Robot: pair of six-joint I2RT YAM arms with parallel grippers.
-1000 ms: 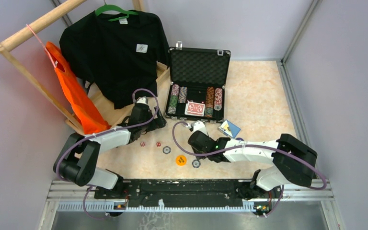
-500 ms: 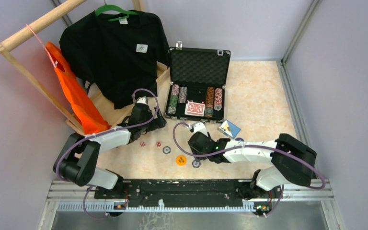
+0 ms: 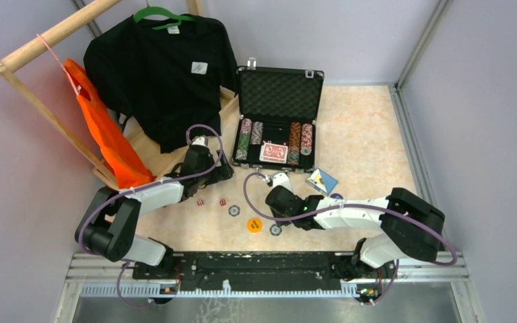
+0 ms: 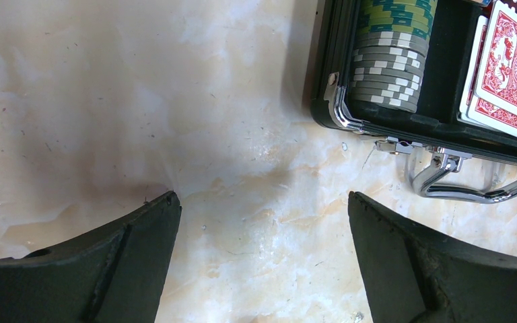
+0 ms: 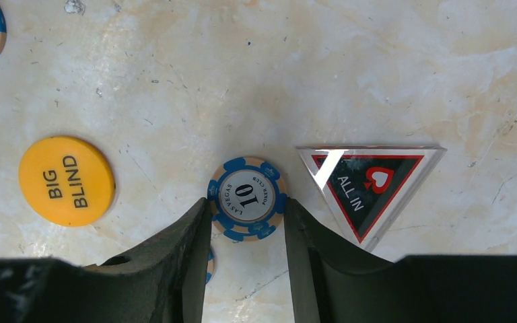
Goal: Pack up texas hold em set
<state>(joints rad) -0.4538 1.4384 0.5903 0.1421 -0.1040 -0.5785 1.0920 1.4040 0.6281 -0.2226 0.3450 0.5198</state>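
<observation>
Case [image 3: 274, 136] is open at the far middle of the table [image 3: 370, 128], lid [image 3: 280, 94] standing up, foam side facing the arms. Inside: left chip rows [image 3: 250, 138], two side by side; right chip rows [image 3: 300, 139], also two; red-backed cards [image 3: 274, 153] flat in the front middle slot between them. Left wrist view: chips stand on edge, and the outermost left row is grey-white at the near end, green beyond. Handle [image 4: 468, 185] lies on the table against the case's front wall. Left gripper [image 4: 261, 202] is spread wide with nothing between the fingers, over bare table just off the case's front-left corner. Right gripper [image 5: 246, 205] is pinching the 10 chip [image 5: 247, 198], one finger against each side of its rim. That chip is flat on the table, outside the case and well in front of it. A sliver of another blue chip shows just below it; can't tell if they overlap. Also loose on the table, none in the case: big blind token [image 5: 66, 180] to one side of the pinched chip, all-in triangle [image 5: 369, 188] just beside the other finger, a further chip [image 3: 234, 210], two red dice [image 3: 200, 201] near the left arm. Black shirt [image 3: 161, 74] and orange bag [image 3: 104, 131] hang on the wooden rack [image 3: 54, 33] left of the case.
</observation>
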